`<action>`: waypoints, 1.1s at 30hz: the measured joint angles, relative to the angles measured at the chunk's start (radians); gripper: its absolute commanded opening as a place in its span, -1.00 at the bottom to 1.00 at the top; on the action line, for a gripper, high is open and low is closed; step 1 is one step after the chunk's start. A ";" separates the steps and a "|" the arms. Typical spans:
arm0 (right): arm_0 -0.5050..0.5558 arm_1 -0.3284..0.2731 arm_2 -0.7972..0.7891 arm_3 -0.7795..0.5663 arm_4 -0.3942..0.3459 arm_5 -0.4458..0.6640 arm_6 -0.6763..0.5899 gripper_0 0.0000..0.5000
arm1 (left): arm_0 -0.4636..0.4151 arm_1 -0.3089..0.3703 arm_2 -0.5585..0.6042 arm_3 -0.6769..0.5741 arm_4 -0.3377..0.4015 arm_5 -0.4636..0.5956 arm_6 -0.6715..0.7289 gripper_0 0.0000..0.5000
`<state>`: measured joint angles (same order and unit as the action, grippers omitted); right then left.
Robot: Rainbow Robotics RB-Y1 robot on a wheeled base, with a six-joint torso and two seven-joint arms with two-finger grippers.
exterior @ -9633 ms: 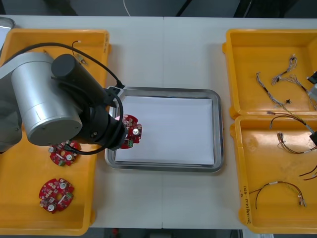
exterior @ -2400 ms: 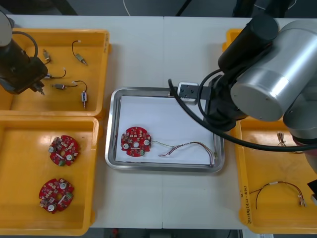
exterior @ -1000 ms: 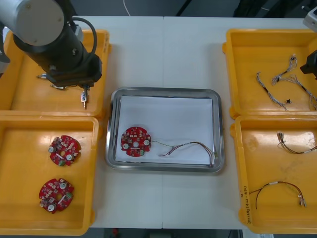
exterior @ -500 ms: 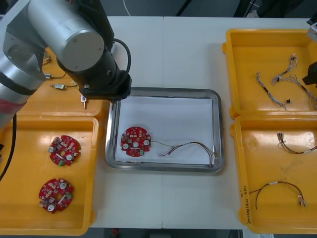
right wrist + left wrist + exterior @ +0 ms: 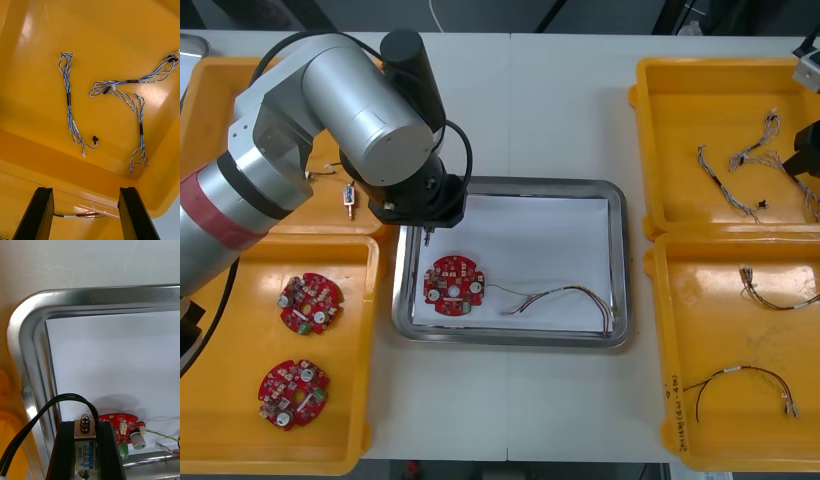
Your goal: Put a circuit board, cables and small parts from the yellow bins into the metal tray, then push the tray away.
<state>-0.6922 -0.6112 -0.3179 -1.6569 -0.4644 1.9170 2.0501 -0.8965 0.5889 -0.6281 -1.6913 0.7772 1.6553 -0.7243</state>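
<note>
My left gripper (image 5: 426,232) hangs over the metal tray's (image 5: 510,183) far-left part, just beyond the round red circuit board (image 5: 454,285). In the left wrist view it (image 5: 85,425) is shut on a small metal part (image 5: 85,448) with a looped black lead, and the board (image 5: 123,427) lies just beside the fingers. A thin cable (image 5: 560,297) lies in the tray beside the board. My right gripper (image 5: 85,217) stands open above the far right yellow bin (image 5: 660,120), over twisted blue and white cables (image 5: 69,108).
The far left bin (image 5: 220,200) holds another small metal part (image 5: 348,196). Two more circuit boards (image 5: 308,303) lie in the near left bin. The near right bin (image 5: 680,330) holds cables (image 5: 740,382). Bare table lies beyond the tray.
My left arm has swung right from the far left bin to the tray's left side, carrying the small metal part. The right arm has moved sideways and down.
</note>
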 measured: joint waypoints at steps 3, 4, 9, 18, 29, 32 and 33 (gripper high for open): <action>0.000 0.000 0.000 0.013 0.000 0.000 0.000 1.00 | 0.000 -0.007 -0.013 0.011 -0.003 -0.021 0.000 -0.99; 0.000 0.000 0.001 0.017 0.000 0.000 0.000 1.00 | 0.000 -0.008 -0.019 0.015 -0.004 -0.030 0.000 -0.99; -0.004 0.000 0.002 0.049 0.000 0.000 -0.007 1.00 | 0.000 -0.010 -0.054 0.044 -0.020 -0.072 0.000 -0.99; -0.043 0.000 0.002 0.102 0.000 0.000 -0.267 1.00 | 0.000 -0.010 -0.091 0.100 -0.040 -0.139 0.000 -0.99; -0.093 -0.002 0.002 0.172 0.009 0.000 -0.435 1.00 | 0.000 -0.011 -0.122 0.156 -0.059 -0.221 0.000 -1.00; -0.095 -0.012 0.002 0.191 0.011 0.000 -0.435 1.00 | 0.000 -0.012 -0.123 0.158 -0.059 -0.224 0.000 -0.72; -0.095 -0.018 0.002 0.199 0.011 0.000 -0.435 1.00 | 0.000 -0.012 -0.123 0.158 -0.060 -0.224 0.000 -0.47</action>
<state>-0.7874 -0.6290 -0.3158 -1.4576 -0.4531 1.9170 1.6156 -0.8968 0.5771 -0.7507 -1.5334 0.7176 1.4310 -0.7243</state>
